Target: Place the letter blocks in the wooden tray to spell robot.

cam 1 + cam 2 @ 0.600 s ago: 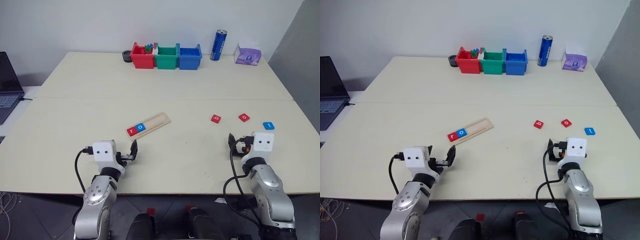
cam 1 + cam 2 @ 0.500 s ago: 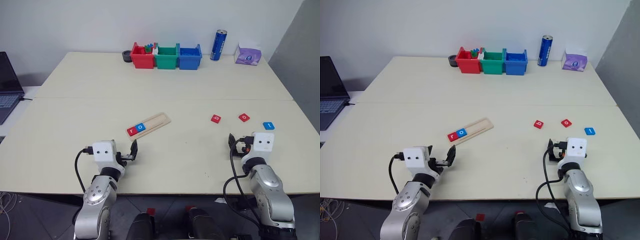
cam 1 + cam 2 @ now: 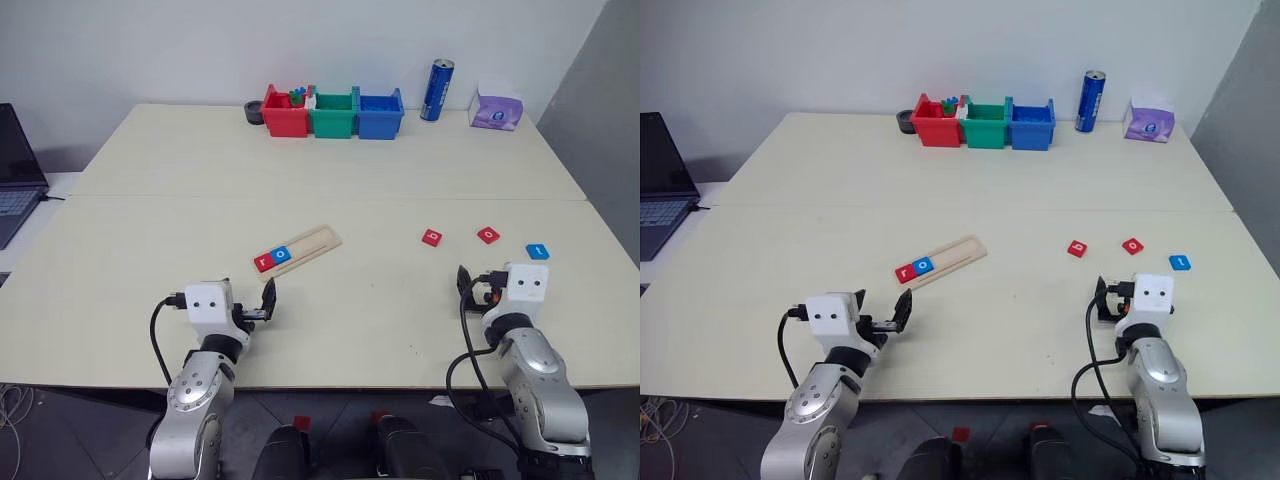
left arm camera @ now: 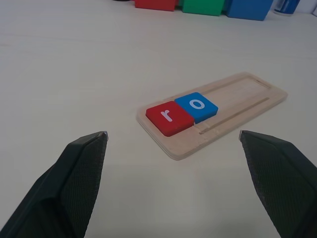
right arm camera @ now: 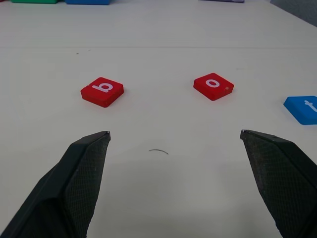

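Nothing has shifted across the last half second: our left hand (image 3: 268,299) and right hand (image 3: 467,284) both hover low over the pale cream worktop (image 3: 330,170), each with its two black fingers spread wide and holding nothing. The long pale wooden tray (image 3: 300,248) lies at an angle just beyond the left hand, with a red square tile marked r (image 4: 169,117) and a blue square tile marked o (image 4: 196,106) seated side by side at its near end. To the tray's right, well apart from it, lie the red b tile (image 5: 102,91), the red o tile (image 5: 213,86) and the blue t tile (image 3: 537,251). We judge b comes next. Far beyond the tray stand red, green and blue plastic bins (image 3: 334,113), a blue can (image 3: 437,90) and a plain white wall.
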